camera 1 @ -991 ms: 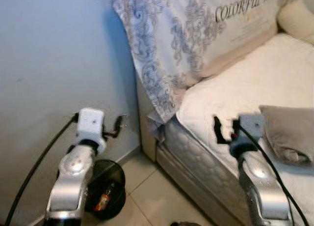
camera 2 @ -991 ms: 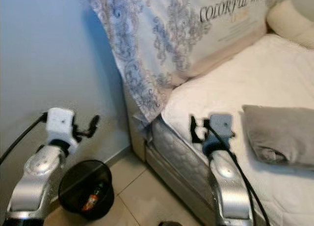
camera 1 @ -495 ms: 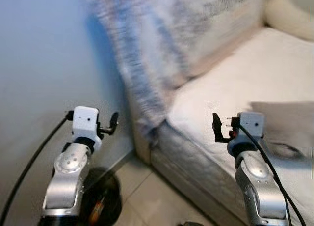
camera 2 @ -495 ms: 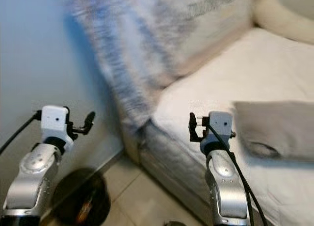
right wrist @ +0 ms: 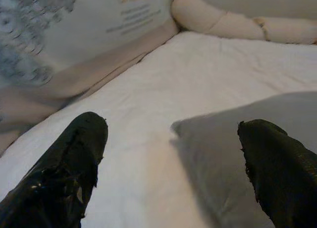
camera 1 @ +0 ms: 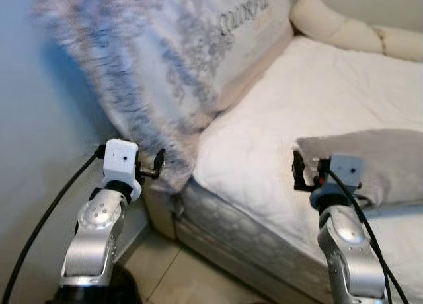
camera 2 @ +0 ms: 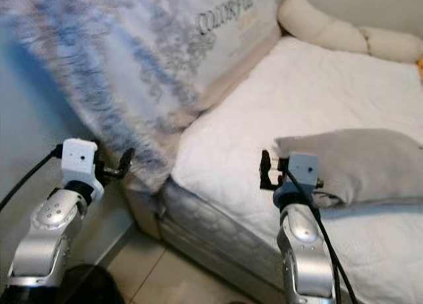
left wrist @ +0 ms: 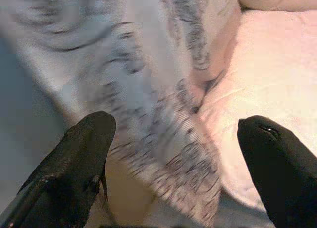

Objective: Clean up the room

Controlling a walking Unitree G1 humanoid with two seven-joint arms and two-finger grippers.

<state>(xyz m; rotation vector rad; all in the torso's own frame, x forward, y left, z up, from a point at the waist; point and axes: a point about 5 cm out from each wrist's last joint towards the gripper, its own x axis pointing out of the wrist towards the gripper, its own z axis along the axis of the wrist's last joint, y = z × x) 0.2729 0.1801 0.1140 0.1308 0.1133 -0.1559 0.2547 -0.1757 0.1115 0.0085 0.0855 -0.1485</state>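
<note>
Approach to the bed — nothing yet in hand.

We judge the step to be the approach: both arms are raised before us, the left gripper (left wrist: 173,153) with jaws spread wide and empty by the patterned blanket (camera 1: 152,59) that hangs over the bed's corner, the right gripper (right wrist: 171,158) likewise wide and empty above the white mattress (camera 1: 310,112). The likeliest item for tidying is the grey pillow (camera 1: 377,162), lying on the mattress just beyond the right gripper — not touching it. The next move, in our judgement, calls for carrying the right gripper forward onto the pillow's near edge. A cream bolster (camera 2: 330,30) lies along the far side; the floor (camera 1: 178,277) is pale tile, the wall (camera 1: 33,152) plain.
</note>
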